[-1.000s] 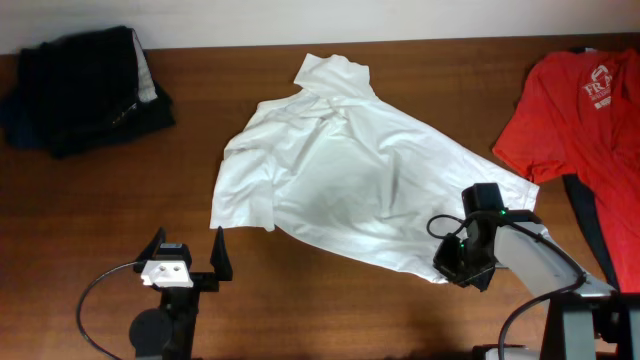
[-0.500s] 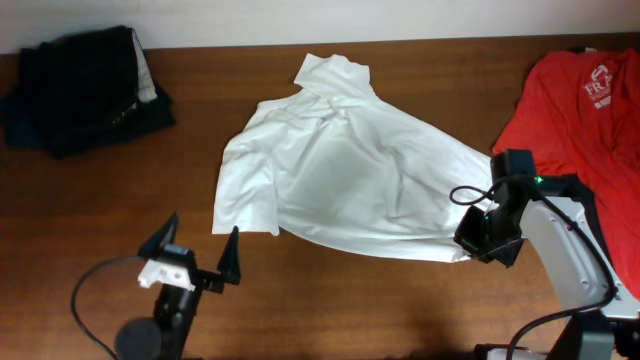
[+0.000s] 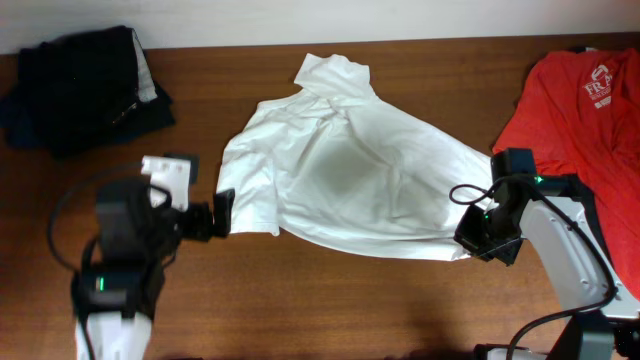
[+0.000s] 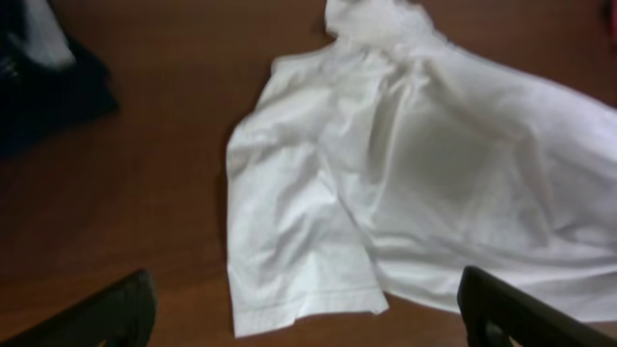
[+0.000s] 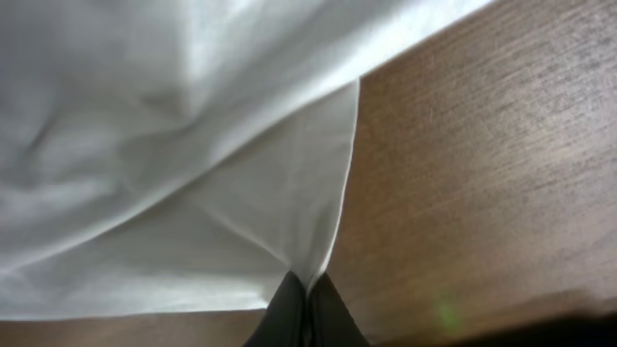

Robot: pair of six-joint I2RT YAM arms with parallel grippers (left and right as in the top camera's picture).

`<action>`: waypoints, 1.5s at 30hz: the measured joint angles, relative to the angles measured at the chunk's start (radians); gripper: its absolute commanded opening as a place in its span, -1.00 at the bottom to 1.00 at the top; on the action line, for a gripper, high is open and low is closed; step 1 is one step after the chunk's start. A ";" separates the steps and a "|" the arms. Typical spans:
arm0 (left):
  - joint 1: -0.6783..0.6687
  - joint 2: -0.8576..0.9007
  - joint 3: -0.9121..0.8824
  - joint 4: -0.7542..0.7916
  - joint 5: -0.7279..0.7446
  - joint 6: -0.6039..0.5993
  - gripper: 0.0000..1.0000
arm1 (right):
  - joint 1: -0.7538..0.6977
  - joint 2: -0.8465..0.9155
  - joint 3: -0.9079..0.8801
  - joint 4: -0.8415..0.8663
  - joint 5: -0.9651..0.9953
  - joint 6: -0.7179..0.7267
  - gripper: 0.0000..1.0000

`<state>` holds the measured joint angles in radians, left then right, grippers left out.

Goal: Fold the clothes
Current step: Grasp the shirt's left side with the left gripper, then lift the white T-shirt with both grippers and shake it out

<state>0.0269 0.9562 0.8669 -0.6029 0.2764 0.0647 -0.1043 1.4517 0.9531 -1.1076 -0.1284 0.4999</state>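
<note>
At the frame's lower right, the right gripper (image 3: 480,240) is pinching the white shirt's (image 3: 350,175) hem, while the left gripper (image 3: 214,212) is hovering wide open beside the shirt's lower-left sleeve

The shirt (image 3: 350,180) lies in the middle of the table (image 3: 300,300). A pile of garments (image 3: 80,85) is at the far left corner and a printed T-shirt (image 3: 580,110) at the right edge. The left gripper (image 3: 212,215) stands just left of the sleeve (image 3: 245,205). The right gripper (image 3: 470,240) pinches the shirt's near right corner.
</note>
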 measured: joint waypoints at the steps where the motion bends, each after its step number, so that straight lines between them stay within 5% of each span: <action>1: 0.000 0.067 0.025 -0.002 0.004 0.000 0.98 | 0.000 0.000 0.000 0.002 0.000 -0.001 -0.92; 8: 0.000 0.389 0.031 0.027 -0.120 -0.075 0.98 | 0.000 0.000 0.000 0.001 0.000 -0.002 -0.91; 15: -0.007 0.656 0.032 0.025 -0.201 -0.130 0.68 | 0.000 0.000 0.000 0.005 0.000 -0.003 -0.90; 26: -0.042 0.754 0.037 0.092 -0.210 -0.159 0.48 | 0.000 0.000 0.000 0.013 0.000 -0.002 -0.90; 30: -0.067 0.784 0.063 0.101 -0.214 -0.164 -0.84 | 0.000 0.000 0.000 0.013 0.000 -0.002 -0.90; 37: -0.067 0.798 0.084 0.051 -0.206 -0.164 -0.99 | 0.000 0.000 0.000 0.008 0.000 -0.002 -0.92; 45: -0.045 0.772 0.562 -0.421 -0.215 -0.171 -0.99 | 0.000 -0.001 0.264 -0.224 0.007 -0.035 -0.92</action>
<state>-0.0181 1.7283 1.4284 -1.0241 0.0616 -0.1062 -0.1043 1.4506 1.2175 -1.3319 -0.1211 0.4644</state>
